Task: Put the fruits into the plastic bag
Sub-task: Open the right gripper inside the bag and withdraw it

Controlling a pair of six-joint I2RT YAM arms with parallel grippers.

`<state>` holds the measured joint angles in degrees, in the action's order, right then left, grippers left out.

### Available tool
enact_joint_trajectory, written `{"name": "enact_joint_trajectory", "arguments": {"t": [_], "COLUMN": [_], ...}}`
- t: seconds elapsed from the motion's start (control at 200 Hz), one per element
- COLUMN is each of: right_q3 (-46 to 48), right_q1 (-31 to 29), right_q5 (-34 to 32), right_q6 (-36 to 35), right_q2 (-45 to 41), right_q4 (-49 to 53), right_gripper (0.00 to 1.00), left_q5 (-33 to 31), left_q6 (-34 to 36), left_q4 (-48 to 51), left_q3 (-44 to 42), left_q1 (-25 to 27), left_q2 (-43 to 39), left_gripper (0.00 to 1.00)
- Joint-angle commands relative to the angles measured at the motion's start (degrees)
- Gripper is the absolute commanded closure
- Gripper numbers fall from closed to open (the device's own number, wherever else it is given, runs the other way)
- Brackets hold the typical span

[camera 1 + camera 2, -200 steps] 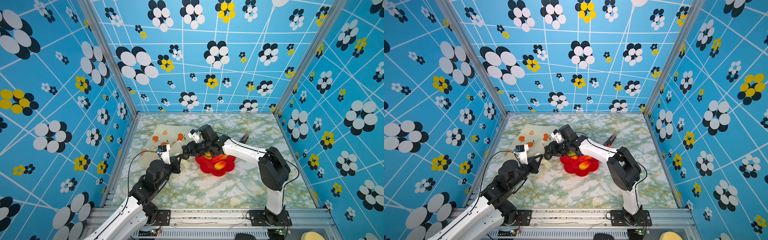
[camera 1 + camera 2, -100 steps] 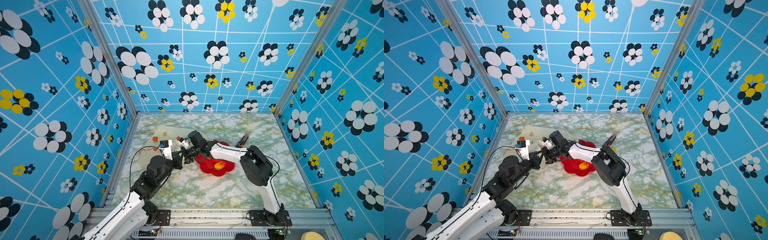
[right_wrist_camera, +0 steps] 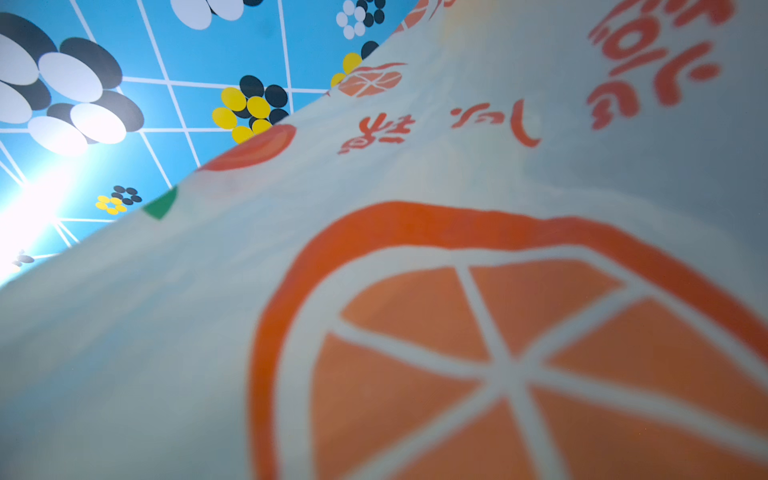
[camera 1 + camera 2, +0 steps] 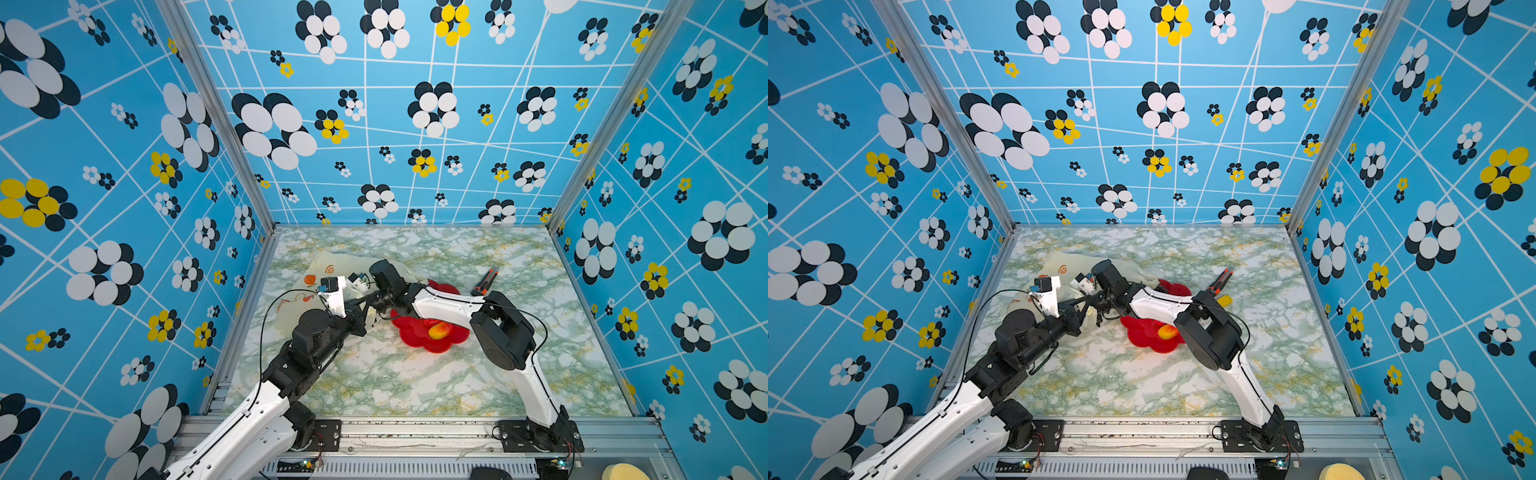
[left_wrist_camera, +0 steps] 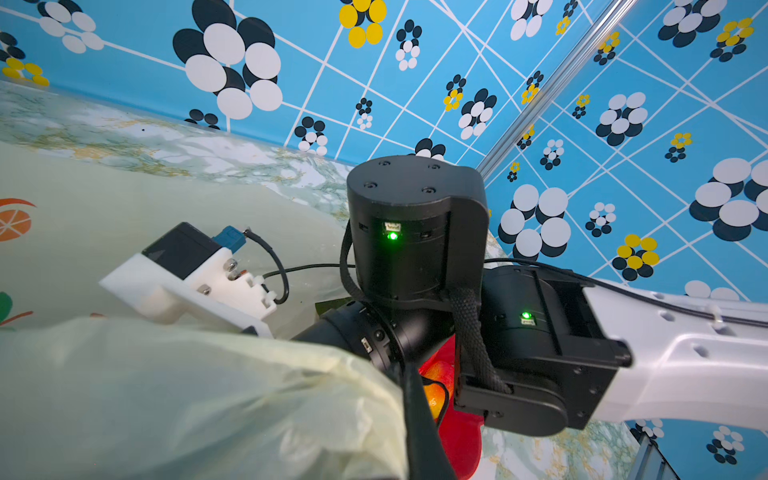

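Note:
The plastic bag [image 4: 316,269] lies crumpled at the back left, cream-yellow with orange fruit prints. My left gripper [image 4: 362,316] is shut on a bunched edge of the bag [image 5: 208,395], with one dark finger [image 5: 419,419] against the plastic. My right gripper [image 4: 371,300] reaches across at the bag's mouth, right beside the left one. Its jaws are hidden, and the right wrist view is filled by the bag's orange-slice print [image 3: 498,353]. One yellow-red fruit [image 4: 439,331] lies on the red flower-shaped plate [image 4: 415,338], under the right forearm. Another red-orange fruit is partly in view beside it.
An orange-black cutter [image 4: 484,281] lies behind the plate, and a flat yellow strip [image 4: 1224,300] sits near it. Blue patterned walls close in the marbled table [image 4: 415,386] on three sides. A yellow sponge [image 4: 623,471] sits outside the front rail.
My right gripper moved left from over the plate to the bag's mouth, and its elbow swung left with it. The left gripper stayed shut on the bag's edge.

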<state>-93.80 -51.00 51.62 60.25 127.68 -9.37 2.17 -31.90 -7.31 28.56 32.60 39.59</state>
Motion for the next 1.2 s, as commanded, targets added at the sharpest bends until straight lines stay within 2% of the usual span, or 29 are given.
{"name": "enact_joint_trajectory", "arguments": {"t": [0.0, 0.35, 0.645, 0.89, 1.025, 1.195], "right_q3": [-1.29, -0.79, 3.87, 5.52, 5.04, 4.19], "right_q1": [-0.14, 1.41, 5.37, 11.90, 16.10, 19.50], "right_q5": [0.81, -3.81, -9.12, -12.51, -12.48, -12.33], "right_q6": [-3.58, -12.47, -15.41, -15.54, -12.64, -11.27], "right_q2": [-1.88, -5.69, -9.50, -12.06, -12.19, -12.84], "right_q4": [2.42, 13.40, 16.72, 15.80, 12.13, 10.64], "right_gripper": [0.00, 0.00, 0.00, 0.00, 0.00, 0.00], "left_q5": [-0.10, -0.67, -0.64, 3.18, 6.14, 5.87], "left_q6": [0.79, -0.01, -0.81, -0.53, 0.17, 1.57], "left_q4": [-1.92, -0.25, 0.54, -0.14, 0.27, 1.18], "left_q3": [-0.30, -1.03, -1.82, -2.09, -1.49, -1.40], "left_q1": [-0.17, -0.25, -0.27, -0.10, 0.42, 1.80], "left_q2": [-1.08, -2.51, -2.95, -0.66, 1.98, 3.51], "left_gripper": [1.00, 1.00, 1.00, 1.00, 1.00, 1.00]}}
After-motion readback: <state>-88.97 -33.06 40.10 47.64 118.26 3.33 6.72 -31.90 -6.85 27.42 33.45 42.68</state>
